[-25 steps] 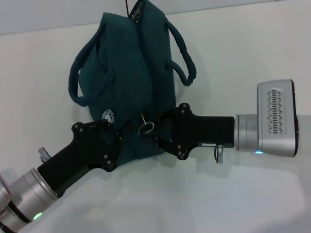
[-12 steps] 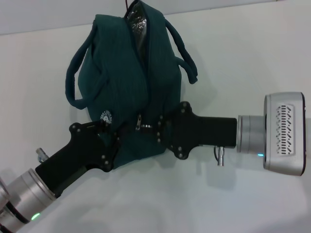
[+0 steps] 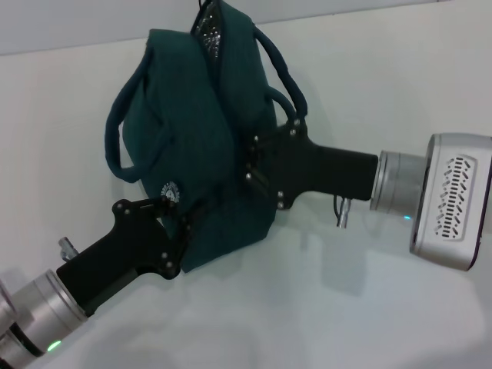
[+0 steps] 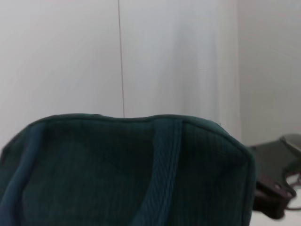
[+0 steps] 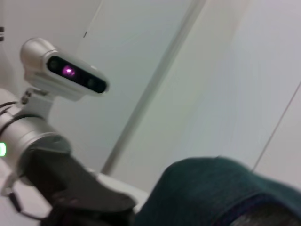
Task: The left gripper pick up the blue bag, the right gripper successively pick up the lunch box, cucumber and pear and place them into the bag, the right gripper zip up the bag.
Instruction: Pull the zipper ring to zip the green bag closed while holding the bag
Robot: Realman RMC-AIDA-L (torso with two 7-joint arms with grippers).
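Note:
The blue bag (image 3: 196, 131) stands on the table, tilted, with a strip of silver lining (image 3: 209, 29) showing at its far end and its white logo (image 3: 169, 190) near the low end. My left gripper (image 3: 181, 218) comes up from the lower left and is shut on the bag's near end. My right gripper (image 3: 250, 159) reaches in from the right and is shut at the zipper line, the pull hidden between its fingers. The bag (image 4: 131, 169) fills the lower half of the left wrist view, and the bag (image 5: 221, 193) also shows in the right wrist view. Lunch box, cucumber and pear are out of view.
A white tabletop (image 3: 323, 307) lies under both arms, with a pale wall behind it. The right gripper (image 4: 273, 181) shows beside the bag in the left wrist view. The left arm's silver wrist (image 5: 28, 132) with its camera (image 5: 63, 75) shows in the right wrist view.
My right gripper has moved from the bag's near end farther along the zipper line. The ring pull has gone out of sight, and the bag has tilted. The left gripper keeps its hold.

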